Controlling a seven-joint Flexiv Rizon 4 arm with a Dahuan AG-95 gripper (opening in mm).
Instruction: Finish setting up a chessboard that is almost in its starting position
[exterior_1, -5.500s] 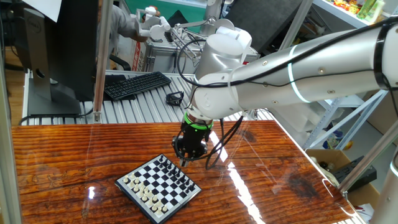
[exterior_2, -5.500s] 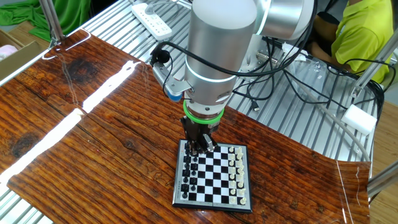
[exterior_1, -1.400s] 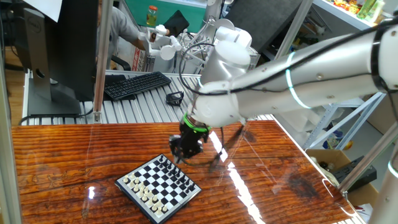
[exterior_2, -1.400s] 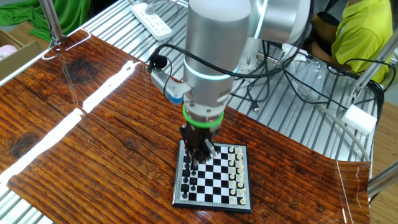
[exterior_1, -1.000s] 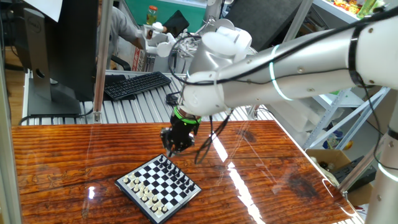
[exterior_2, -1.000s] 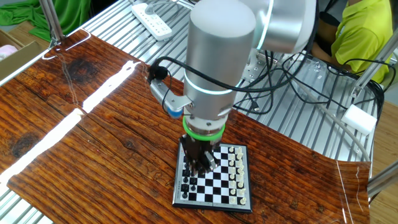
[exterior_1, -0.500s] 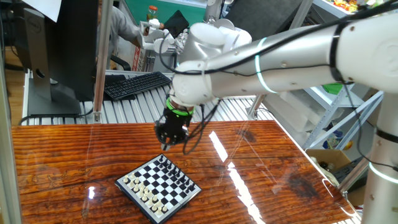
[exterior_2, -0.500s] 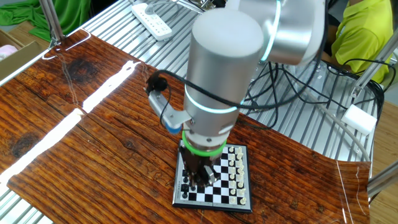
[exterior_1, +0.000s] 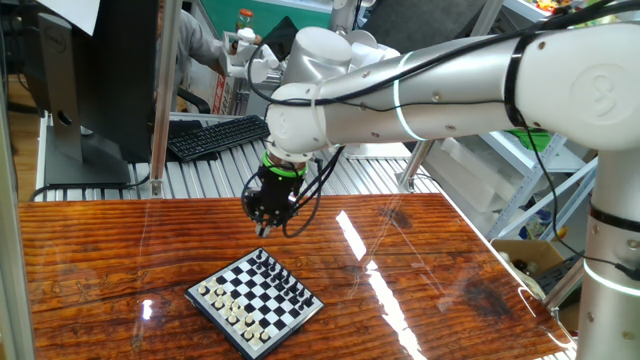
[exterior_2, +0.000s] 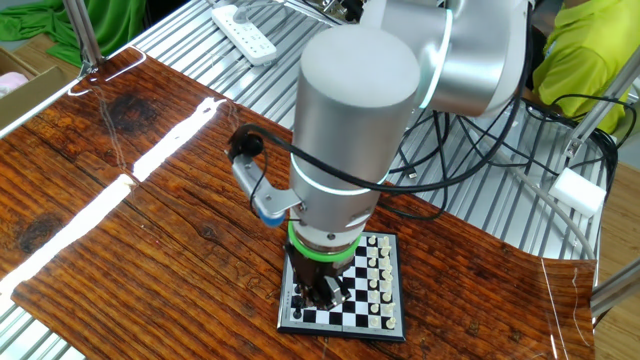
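1. A small square chessboard (exterior_1: 255, 303) of black and white squares with a dark rim lies flat on the glossy reddish-brown wooden table (exterior_1: 120, 250), towards the table's near edge in one fixed view.
2. In that view the board sits turned like a diamond, with tiny black pieces (exterior_1: 283, 279) along its upper right edge and tiny white pieces (exterior_1: 232, 311) along its lower left edge.
3. In the other fixed view the same board (exterior_2: 373, 299) lies near the table's edge beside the ribbed metal surface (exterior_2: 480, 190); black pieces stand at its left side and white pieces (exterior_2: 379, 282) at its right.
4. The silver-white robot arm (exterior_1: 430, 95) reaches over the table, its wrist marked by a green ring (exterior_1: 281, 170).
5. The dark two-finger gripper (exterior_1: 263, 226) points straight down, above the table just beyond the board's far corner in one fixed view; in the other fixed view the gripper (exterior_2: 324, 292) overlaps the board's left part.
6. The jaws stand narrow, pressed nearly together; whether a piece is pinched between them is too small to tell.
7. A black keyboard (exterior_1: 220, 135) lies on the ribbed surface behind the table.
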